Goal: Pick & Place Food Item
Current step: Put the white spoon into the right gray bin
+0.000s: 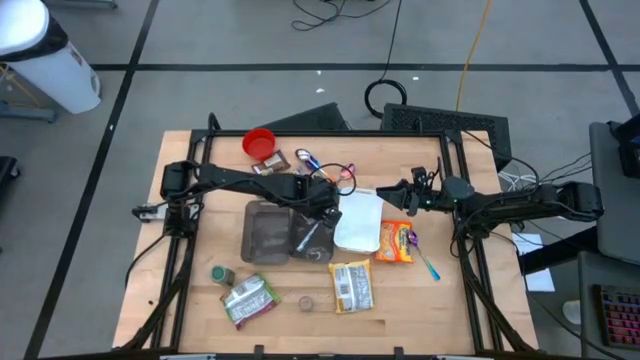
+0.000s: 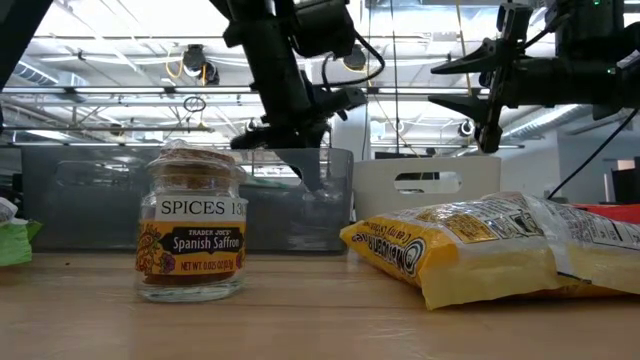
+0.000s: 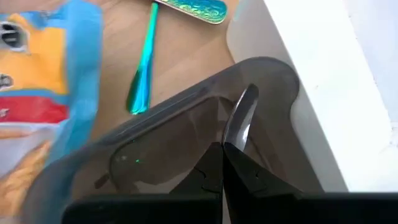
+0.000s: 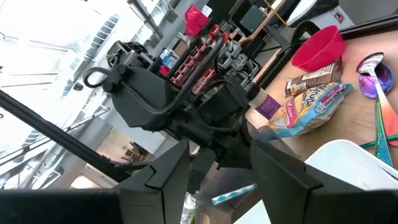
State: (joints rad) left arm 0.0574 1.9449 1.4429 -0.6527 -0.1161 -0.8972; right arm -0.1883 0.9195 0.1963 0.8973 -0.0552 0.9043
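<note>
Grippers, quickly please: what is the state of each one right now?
Left gripper: shut on a silvery utensil, over the grey bin.
Right gripper: open, empty, above the white bin.

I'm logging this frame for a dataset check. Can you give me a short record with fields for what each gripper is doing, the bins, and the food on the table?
left gripper: shut, inside the grey bin at its corner next to the white bin; a thin shiny item stands at its fingertips, whether held cannot be told
right gripper: open, empty, raised beside the white bin
food on table: spice jar, yellow snack bag, orange snack bag, green packet
other: red bowl, teal spoon
</note>
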